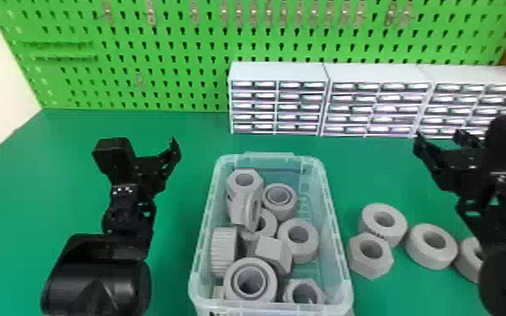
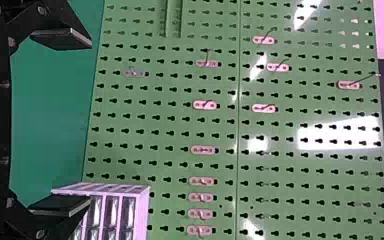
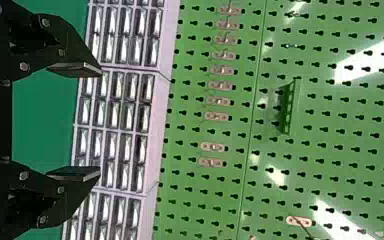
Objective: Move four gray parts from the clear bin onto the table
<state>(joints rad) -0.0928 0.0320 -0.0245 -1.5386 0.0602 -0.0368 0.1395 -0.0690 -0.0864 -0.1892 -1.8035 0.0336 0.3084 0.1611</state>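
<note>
In the head view, the clear bin point(image 1: 336, 235) stands at the centre front, holding several gray parts, among them a ring point(image 1: 298, 240) and a hex nut point(image 1: 244, 180). On the table right of it lie a hex nut point(image 1: 370, 255), a ring point(image 1: 383, 225), another ring point(image 1: 431, 246) and one partly hidden by the right arm. My left gripper point(image 1: 155, 157) is raised left of the bin; in the left wrist view the gripper point(image 2: 82, 121) is open and empty. My right gripper point(image 1: 439, 140) is above the table at the right; the right wrist view has the gripper point(image 3: 100, 121) open, holding nothing.
White drawer cabinets point(image 1: 279, 105) line the back of the green table point(image 1: 180, 126) from the middle to the right. Behind them rises a green pegboard point(image 1: 159, 54) with small metal hooks.
</note>
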